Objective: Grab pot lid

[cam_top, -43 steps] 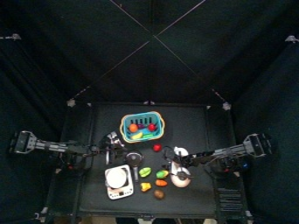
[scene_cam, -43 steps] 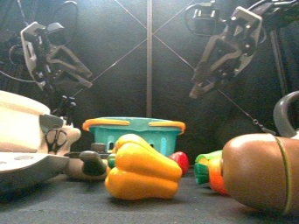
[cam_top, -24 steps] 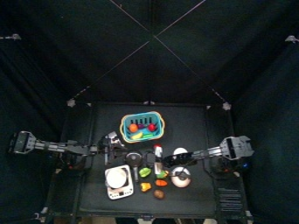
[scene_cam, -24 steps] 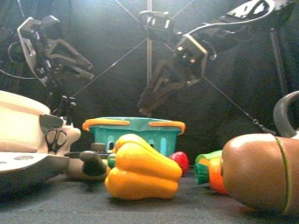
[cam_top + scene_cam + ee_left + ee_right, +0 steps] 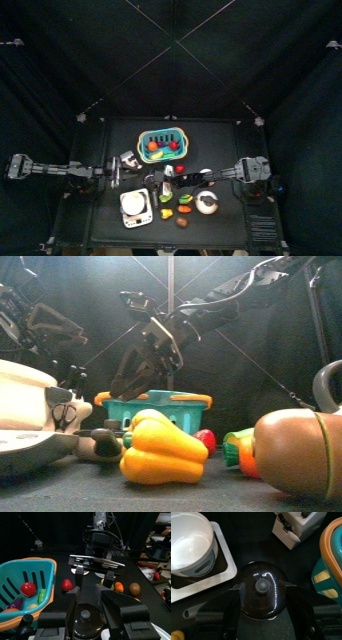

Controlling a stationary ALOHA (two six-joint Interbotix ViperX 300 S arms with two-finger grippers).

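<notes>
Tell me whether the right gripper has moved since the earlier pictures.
Yes. In the front view the right gripper has swung from the upper right across and down, now hanging above the teal basket, over the pot lid.

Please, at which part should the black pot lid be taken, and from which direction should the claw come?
Grip the small round knob at the centre of the pot lid, coming straight down from above. The lid lies flat, dome upward, and its smooth curved surface offers no other hold. The right claw already hangs open over it, one jaw on each side.
</notes>
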